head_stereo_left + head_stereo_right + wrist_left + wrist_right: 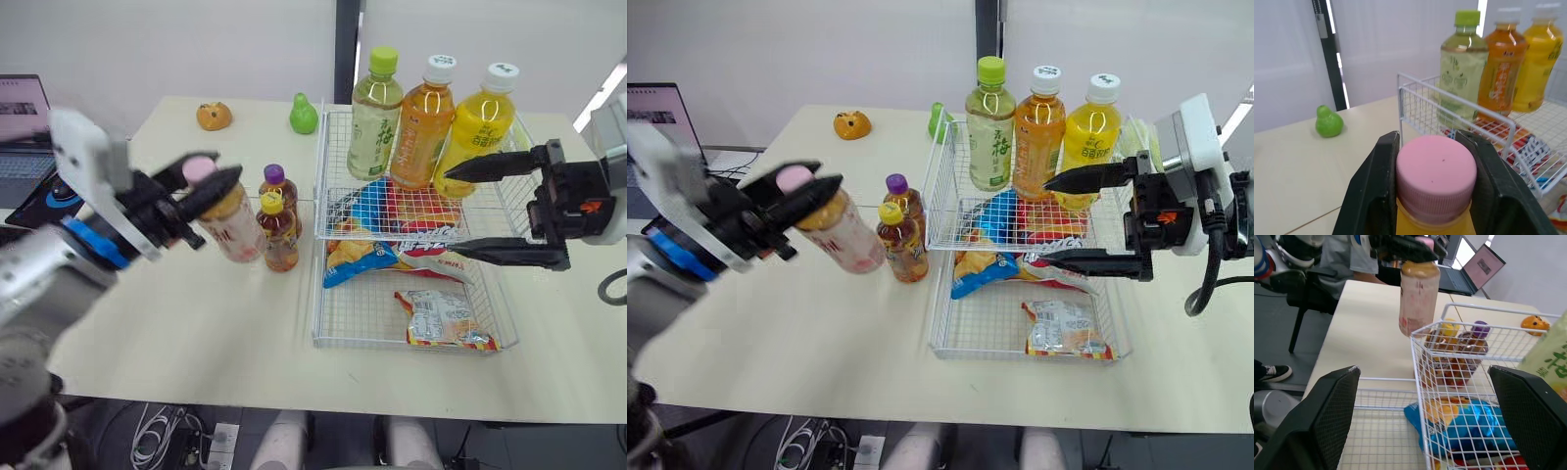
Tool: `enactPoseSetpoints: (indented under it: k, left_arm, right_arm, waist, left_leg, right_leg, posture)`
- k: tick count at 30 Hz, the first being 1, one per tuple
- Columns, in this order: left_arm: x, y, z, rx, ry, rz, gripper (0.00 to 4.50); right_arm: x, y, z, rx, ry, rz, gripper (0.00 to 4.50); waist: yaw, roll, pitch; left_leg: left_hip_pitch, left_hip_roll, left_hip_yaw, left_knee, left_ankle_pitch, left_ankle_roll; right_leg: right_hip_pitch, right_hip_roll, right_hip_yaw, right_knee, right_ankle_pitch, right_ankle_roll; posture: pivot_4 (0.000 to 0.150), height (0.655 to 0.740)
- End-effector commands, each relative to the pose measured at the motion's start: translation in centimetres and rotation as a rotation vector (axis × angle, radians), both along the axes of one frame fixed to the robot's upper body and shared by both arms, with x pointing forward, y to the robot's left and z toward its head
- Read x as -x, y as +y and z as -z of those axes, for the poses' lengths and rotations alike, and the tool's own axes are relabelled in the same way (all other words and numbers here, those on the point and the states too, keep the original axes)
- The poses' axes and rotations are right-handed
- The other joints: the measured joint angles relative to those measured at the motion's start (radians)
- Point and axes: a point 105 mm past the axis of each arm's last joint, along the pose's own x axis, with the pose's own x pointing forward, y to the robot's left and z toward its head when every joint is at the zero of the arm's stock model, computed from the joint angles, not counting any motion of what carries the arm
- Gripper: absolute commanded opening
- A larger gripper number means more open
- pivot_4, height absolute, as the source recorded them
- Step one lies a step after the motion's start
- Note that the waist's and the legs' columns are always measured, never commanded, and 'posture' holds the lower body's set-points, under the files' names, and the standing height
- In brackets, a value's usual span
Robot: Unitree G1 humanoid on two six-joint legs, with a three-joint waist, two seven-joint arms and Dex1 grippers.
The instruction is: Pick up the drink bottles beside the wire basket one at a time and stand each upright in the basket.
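My left gripper (208, 174) is shut on the pink cap (1436, 176) of a pale drink bottle (233, 227), which hangs tilted above the table, left of the wire basket (316, 294). A purple-capped bottle (277, 188) and a yellow-capped bottle (278, 235) stand on the table by the basket's left wall. Upright at the basket's far end are a green-capped tea bottle (374, 117), an orange bottle (423, 127) and a yellow bottle (476, 132). My right gripper (451, 213) is open above the basket's right side, holding nothing.
Snack bags lie in the basket: a blue one (367, 230) and a small packet (441, 318). A green pear toy (303, 115) and an orange toy (214, 116) sit at the table's far edge. A laptop (22, 127) stands at the far left.
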Motion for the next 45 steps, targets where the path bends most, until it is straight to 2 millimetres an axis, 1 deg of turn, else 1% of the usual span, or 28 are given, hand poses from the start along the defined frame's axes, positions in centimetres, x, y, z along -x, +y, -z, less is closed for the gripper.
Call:
enactPoseSetpoints:
  k: [1, 2, 4, 6, 8, 12, 14, 17, 18, 21, 23, 25, 29, 31, 35, 38, 42, 45]
  left_arm:
    - [0.9, 1.8, -4.6, 0.032, -0.086, 0.022, 1.4]
    - [0.8, 2.3, -5.7, 0.044, -0.097, 0.019, 1.4]
    - [0.8, 2.8, -7.3, 0.043, -0.109, 0.04, 1.4]
    - [0.8, 2.8, -8.8, 0.039, -0.112, 0.082, 1.4]
    - [0.8, 2.3, -9.9, 0.027, -0.109, 0.144, 1.4]
    - [0.7, 0.3, -12.2, 0.031, -0.085, 0.312, 1.4]
    - [0.4, -1.6, -13.4, 0.032, -0.075, 0.422, 1.4]
    - [0.1, -3.5, -14.5, 0.003, -0.071, 0.515, 1.4]
    - [-0.1, -4.7, -15.0, -0.004, -0.07, 0.562, 1.4]
    - [-0.3, -7.4, -15.7, -0.038, -0.07, 0.659, 1.4]
    - [-0.7, -10.3, -15.5, -0.065, -0.062, 0.735, 1.4]
    - [-1.1, -12.4, -14.9, -0.09, -0.057, 0.788, 1.4]
    - [-2.6, -15.9, -11.6, -0.182, -0.09, 0.807, 1.4]
    - [-3.3, -17.4, -10.3, -0.206, -0.105, 0.82, 1.4]
    - [-4.9, -19.0, -8.4, -0.211, -0.095, 0.81, 1.4]
    - [-5.6, -20.0, -7.4, -0.195, -0.078, 0.814, 1.4]
    - [-6.2, -21.0, -7.5, -0.184, -0.075, 0.815, 1.4]
    - [-6.8, -22.1, -6.9, -0.18, -0.064, 0.807, 1.4]
  right_arm:
    - [0.4, -0.7, -1.8, -0.011, -0.052, 0.036, 4.5]
    - [0.5, -0.9, -1.9, -0.013, -0.048, 0.04, 4.5]
    - [0.6, -1.4, -2.0, -0.012, -0.049, 0.068, 4.5]
    - [0.7, -1.9, -2.1, -0.01, -0.055, 0.099, 4.5]
    - [0.9, -2.3, -2.2, -0.008, -0.063, 0.127, 4.5]
    - [1.2, -3.6, -2.6, -0.005, -0.086, 0.204, 4.5]
    - [1.6, -4.3, -2.8, -0.009, -0.087, 0.24, 4.5]
    - [2.0, -4.7, -2.7, -0.01, -0.085, 0.267, 4.5]
    - [2.1, -4.7, -2.8, -0.015, -0.084, 0.275, 4.5]
    - [2.4, -4.8, -3.0, -0.025, -0.085, 0.291, 4.5]
    - [2.6, -4.8, -3.1, -0.032, -0.09, 0.31, 4.5]
    - [2.7, -4.9, -3.1, -0.038, -0.093, 0.325, 4.5]
    - [3.0, -4.9, -3.0, -0.046, -0.093, 0.341, 4.5]
    - [3.0, -4.9, -2.9, -0.049, -0.096, 0.35, 4.5]
    - [3.2, -5.1, -2.6, -0.049, -0.099, 0.366, 4.5]
    - [3.3, -5.3, -2.4, -0.047, -0.1, 0.378, 4.5]
    - [3.4, -5.3, -2.3, -0.044, -0.103, 0.385, 4.5]
    - [3.4, -5.3, -2.3, -0.042, -0.108, 0.39, 4.5]
  waist:
    - [-0.004, 0.0, 0.0]
    - [-0.005, 0.0, 0.0]
    - [-0.005, 0.0, 0.001]
    - [-0.006, 0.0, 0.001]
    - [-0.006, 0.0, 0.001]
    - [-0.001, -0.001, 0.001]
    - [0.001, -0.001, 0.001]
    - [-0.006, -0.001, 0.001]
    - [-0.008, -0.001, 0.001]
    - [-0.016, -0.001, 0.001]
    - [-0.019, -0.001, 0.001]
    - [-0.017, -0.001, 0.001]
    - [-0.027, -0.001, 0.001]
    - [-0.028, -0.001, 0.001]
    - [-0.029, -0.001, 0.002]
    - [-0.028, -0.001, 0.002]
    - [-0.028, -0.001, 0.002]
    - [-0.027, -0.001, 0.002]
  left_leg:
    - [0.0, 0.0, 0.0, -0.001, 0.0, 0.0]
    - [0.0, 0.0, 0.0, -0.001, 0.0, 0.0]
    - [0.0, 0.0, 0.0, -0.002, 0.0, 0.0]
    - [0.0, 0.0, 0.0, -0.002, 0.0, 0.0]
    - [0.0, 0.0, 0.0, -0.002, 0.0, 0.0]
    - [-0.001, -0.001, -0.001, -0.001, 0.0, 0.0]
    - [-0.001, -0.001, -0.001, 0.0, 0.0, 0.0]
    - [-0.001, -0.001, -0.001, 0.0, 0.0, 0.0]
    - [-0.001, -0.001, 0.0, 0.0, 0.0, 0.0]
    - [-0.001, 0.0, 0.0, 0.0, 0.0, 0.0]
    - [-0.001, 0.0, 0.0, 0.0, 0.0, 0.0]
    - [-0.001, -0.001, 0.0, 0.0, 0.0, 0.0]
    - [-0.001, -0.001, 0.001, 0.0, 0.0, 0.0]
    - [-0.001, -0.001, 0.001, 0.0, 0.0, 0.0]
    - [-0.002, -0.001, 0.001, 0.0, 0.0, 0.0]
    - [-0.002, -0.001, 0.001, 0.0, 0.0, 0.0]
    - [-0.002, -0.002, 0.001, 0.001, 0.0, 0.0]
    - [-0.002, -0.002, 0.001, 0.001, 0.0, 0.0]
  right_leg:
    - [0.0, 0.0, 0.0, -0.001, 0.0, 0.0]
    - [-0.001, 0.0, 0.0, 0.0, 0.0, 0.0]
    - [-0.001, 0.0, 0.0, 0.001, 0.0, 0.0]
    - [-0.001, 0.001, 0.0, 0.001, 0.0, 0.0]
    - [-0.001, 0.001, 0.0, 0.0, 0.0, 0.0]
    - [0.0, 0.001, -0.001, 0.001, 0.0, 0.001]
    - [0.0, 0.001, 0.0, 0.001, 0.0, 0.001]
    - [0.0, 0.001, 0.0, 0.001, 0.0, 0.002]
    - [0.0, 0.001, 0.001, 0.001, 0.0, 0.002]
    - [-0.001, 0.001, 0.001, 0.002, 0.0, 0.001]
    - [-0.001, 0.001, 0.001, 0.002, 0.0, 0.001]
    - [-0.001, 0.0, 0.001, 0.002, 0.0, 0.002]
    - [-0.001, -0.001, 0.001, 0.002, 0.0, 0.002]
    - [-0.001, -0.001, 0.001, 0.002, 0.0, 0.002]
    - [-0.001, -0.001, 0.001, 0.002, 0.0, 0.002]
    - [-0.002, -0.001, 0.001, 0.002, 0.0, 0.002]
    - [-0.001, -0.001, 0.001, 0.002, 0.0, 0.002]
    - [-0.001, -0.001, 0.0, 0.002, 0.0, 0.002]
  posture:
    - [0.15, 0.74]
    - [0.15, 0.74]
    - [0.15, 0.74]
    - [0.15, 0.74]
    - [0.15, 0.74]
    - [0.15, 0.74]
    - [0.15, 0.74]
    - [0.15, 0.74]
    - [0.15, 0.74]
    - [0.15, 0.74]
    - [0.15, 0.74]
    - [0.15, 0.74]
    - [0.15, 0.74]
    - [0.15, 0.74]
    - [0.15, 0.74]
    - [0.15, 0.74]
    - [0.15, 0.74]
    - [0.15, 0.74]
